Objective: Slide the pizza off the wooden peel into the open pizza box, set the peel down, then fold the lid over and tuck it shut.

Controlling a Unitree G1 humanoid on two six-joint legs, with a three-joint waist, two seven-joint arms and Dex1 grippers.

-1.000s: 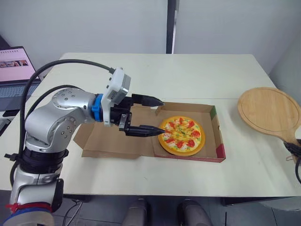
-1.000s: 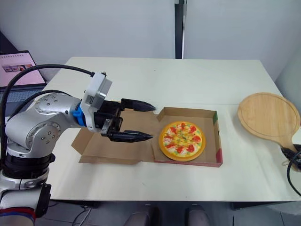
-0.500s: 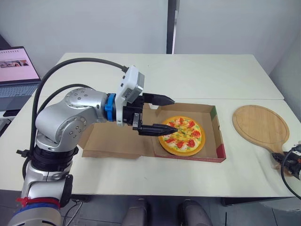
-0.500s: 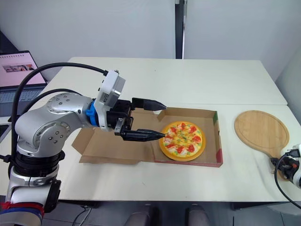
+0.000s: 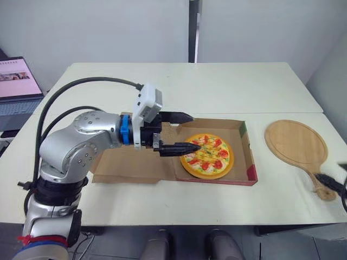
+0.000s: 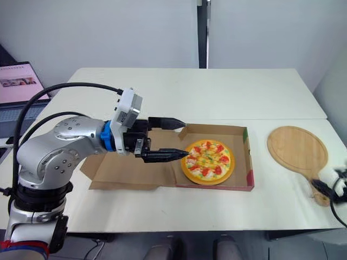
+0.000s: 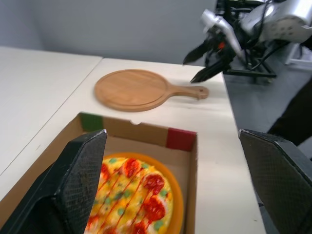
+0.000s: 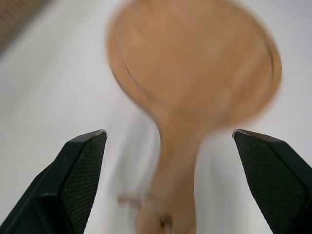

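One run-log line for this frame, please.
pizza in box | peel flat on table, ungripped | lid open flat | left gripper open over box's lid side | right gripper open

No word, number or brand can be read anywhere. The laptop (image 5: 16, 81) screen shows a pale strip of small marks, too small to make out (they could be pictures as easily as words). The pizza box (image 7: 181, 138) wall has plain green and red patches with no lettering on them.
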